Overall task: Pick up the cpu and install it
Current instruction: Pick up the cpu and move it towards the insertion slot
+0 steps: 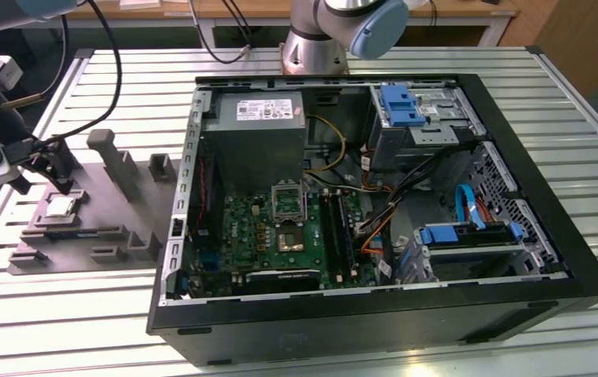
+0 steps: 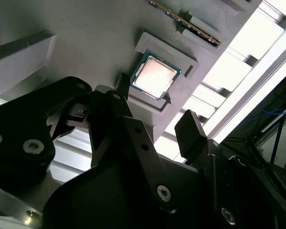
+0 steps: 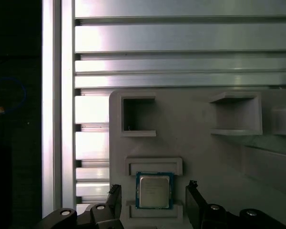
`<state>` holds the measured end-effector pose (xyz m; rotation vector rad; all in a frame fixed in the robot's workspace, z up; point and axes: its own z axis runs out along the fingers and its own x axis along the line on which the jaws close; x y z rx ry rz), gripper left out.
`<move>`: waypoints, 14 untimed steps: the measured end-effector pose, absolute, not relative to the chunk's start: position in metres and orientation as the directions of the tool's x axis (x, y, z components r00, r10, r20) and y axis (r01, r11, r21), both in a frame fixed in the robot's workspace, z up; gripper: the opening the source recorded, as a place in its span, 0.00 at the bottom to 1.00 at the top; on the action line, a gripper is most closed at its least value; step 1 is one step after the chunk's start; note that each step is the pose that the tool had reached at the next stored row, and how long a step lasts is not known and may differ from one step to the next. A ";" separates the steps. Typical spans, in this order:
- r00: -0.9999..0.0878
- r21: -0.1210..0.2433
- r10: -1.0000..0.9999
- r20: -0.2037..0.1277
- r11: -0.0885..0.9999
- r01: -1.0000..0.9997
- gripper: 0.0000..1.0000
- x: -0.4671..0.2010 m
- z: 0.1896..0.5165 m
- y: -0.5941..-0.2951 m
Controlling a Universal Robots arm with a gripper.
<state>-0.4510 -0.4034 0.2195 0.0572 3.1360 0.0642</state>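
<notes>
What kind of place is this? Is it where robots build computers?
Probably a robotics lab or test workshop. An open computer case sits on a slatted metal table, with a robot arm mounted on it. The open gripper hovers over the cpu in its grey holder.

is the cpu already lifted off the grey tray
No, the cpu lies flat in its recess on the grey tray, with the fingers spread apart on either side of it.
</notes>
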 end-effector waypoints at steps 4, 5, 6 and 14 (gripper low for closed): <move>-0.999 0.041 0.037 -0.004 0.998 0.036 0.65 -0.451 0.218 -0.403; -0.999 0.041 0.037 -0.004 0.998 0.036 0.65 -0.451 0.218 -0.403; -0.999 0.041 0.037 -0.004 0.998 0.036 0.65 -0.451 0.218 -0.403; -0.999 0.041 0.037 -0.004 0.998 0.036 0.65 -0.451 0.216 -0.403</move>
